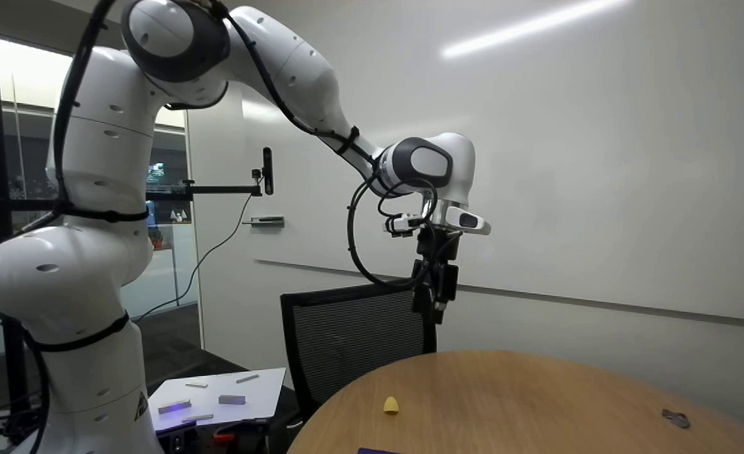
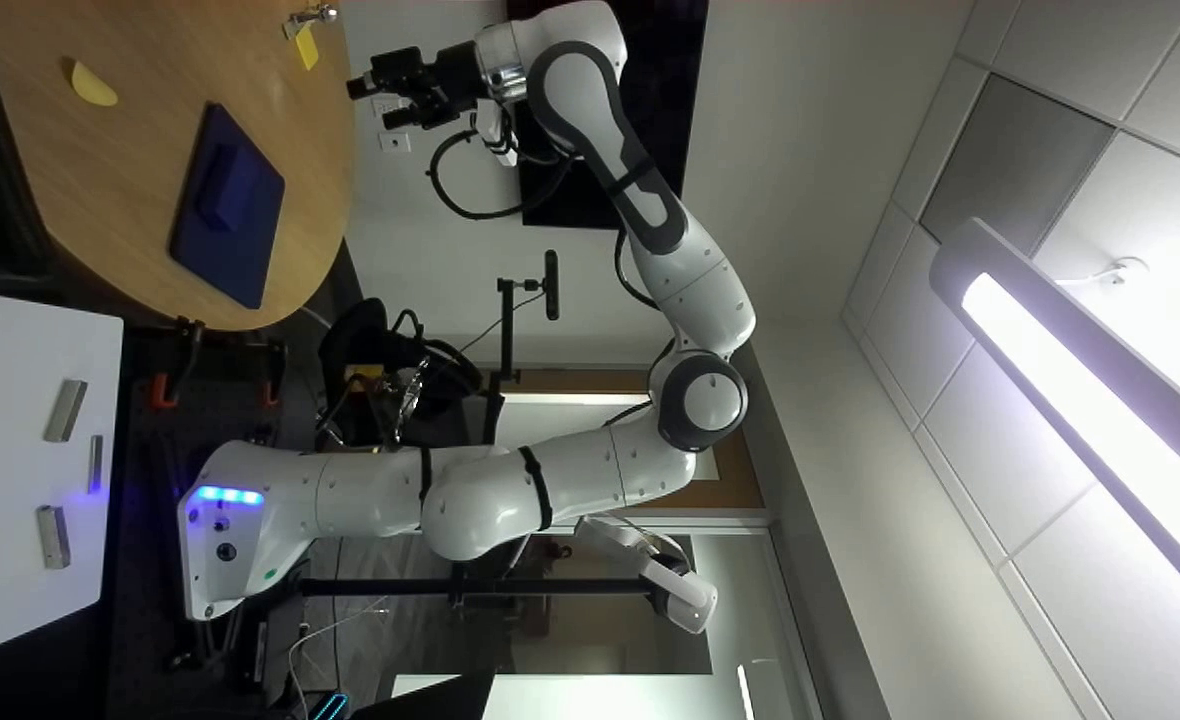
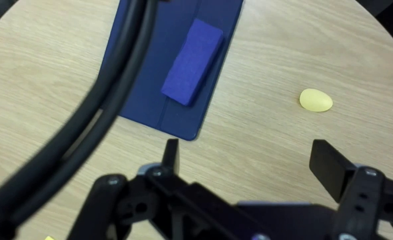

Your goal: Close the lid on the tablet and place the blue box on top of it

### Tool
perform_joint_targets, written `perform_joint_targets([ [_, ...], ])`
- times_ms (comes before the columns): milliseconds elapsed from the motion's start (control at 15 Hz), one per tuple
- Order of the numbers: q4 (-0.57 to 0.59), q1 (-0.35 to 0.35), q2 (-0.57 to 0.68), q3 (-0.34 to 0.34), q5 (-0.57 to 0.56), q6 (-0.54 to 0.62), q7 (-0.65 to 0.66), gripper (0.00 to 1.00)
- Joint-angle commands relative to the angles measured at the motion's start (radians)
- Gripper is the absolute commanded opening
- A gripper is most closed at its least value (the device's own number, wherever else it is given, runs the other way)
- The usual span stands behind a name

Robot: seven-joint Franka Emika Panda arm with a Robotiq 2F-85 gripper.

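The tablet (image 3: 146, 96) lies on the round wooden table, its dark navy cover flat with a fold line across it. In an exterior view the whole tablet (image 2: 235, 265) shows, while only a sliver of its edge (image 1: 375, 451) appears in an exterior view. Resting on the cover is the blue box (image 3: 193, 63), nearer one long edge. My gripper (image 3: 244, 143) stands open, its fingers wide apart with bare wood seen between them. In both exterior views the gripper (image 1: 432, 312) hangs in the air above table height, apart from the box. A black cable hides part of the tablet in the wrist view.
A yellow egg-shaped piece (image 3: 315, 100) lies on the table beside the tablet. Farther off are a small metal object (image 2: 312, 15) and a flat yellow piece (image 2: 307, 46). A mesh chair (image 1: 356, 343) stands by the table edge. A white board (image 2: 10, 590) bears several grey blocks.
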Motion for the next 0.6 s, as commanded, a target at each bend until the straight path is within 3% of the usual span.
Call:
perform_joint_targets([
  [0,-0.106,-0.012,-0.127,0.009,0.043,-0.059,-0.006,1.00],
  [267,-0.160,-0.011,-0.170,0.010,0.069,-0.073,0.025,1.00],
  [333,-0.115,-0.011,-0.128,0.009,0.051,-0.063,0.006,1.00],
  [533,-0.121,-0.011,-0.130,0.010,0.051,-0.062,0.006,1.00],
])
